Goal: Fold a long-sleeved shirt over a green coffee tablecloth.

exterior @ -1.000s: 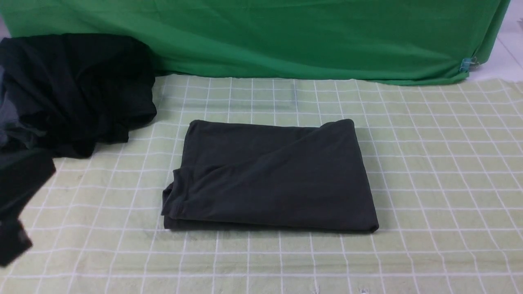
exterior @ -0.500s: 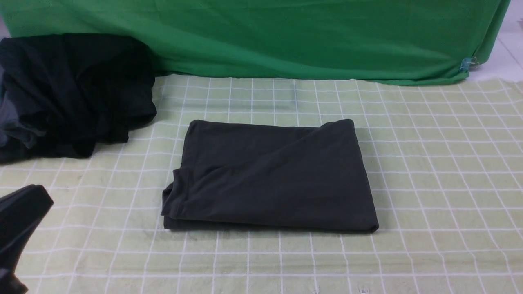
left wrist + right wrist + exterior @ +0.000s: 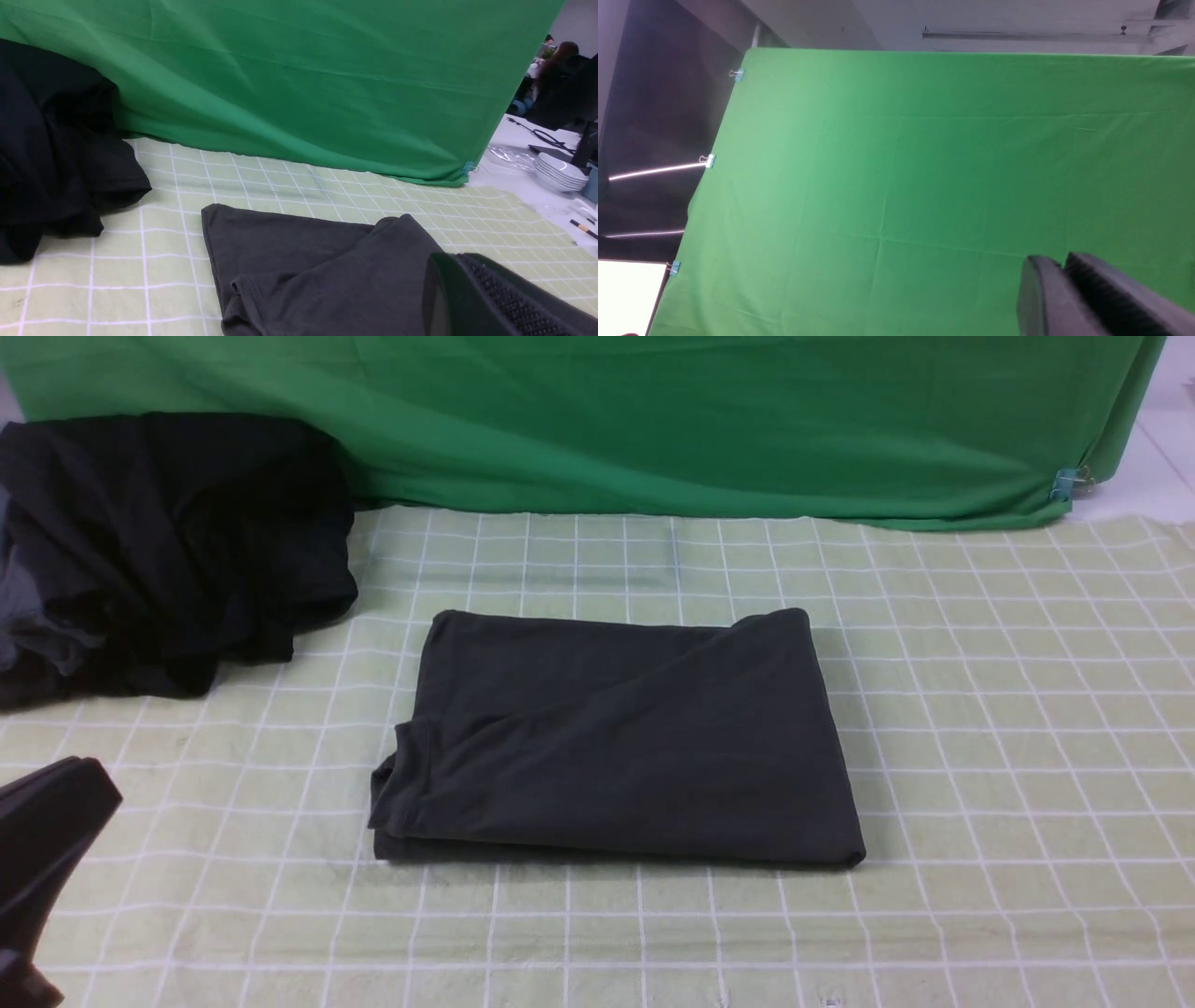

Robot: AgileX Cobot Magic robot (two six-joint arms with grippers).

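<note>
The long-sleeved shirt (image 3: 616,737) lies folded into a dark charcoal rectangle in the middle of the green coffee tablecloth (image 3: 1008,756), a pale yellow-green cloth with a white grid. No print shows on the shirt. My left gripper (image 3: 89,786) hangs at the near left, well clear of the shirt, shut and empty. Its wrist view looks across the shirt (image 3: 299,270) and the tablecloth (image 3: 154,242), with the left gripper (image 3: 448,262) showing both fingers pressed together. My right gripper (image 3: 1059,263) is outside the front view. It points up at the backdrop, fingers together, holding nothing.
A blacker bundle of garments (image 3: 168,551) sits at the far left of the cloth. A plain bright green backdrop (image 3: 653,420) hangs along the back, held by a clip (image 3: 1064,483). Stacked white bowls (image 3: 558,170) stand beyond the right edge.
My left arm has dropped from the left edge towards the near-left corner and has since held still. The shirt has not moved.
</note>
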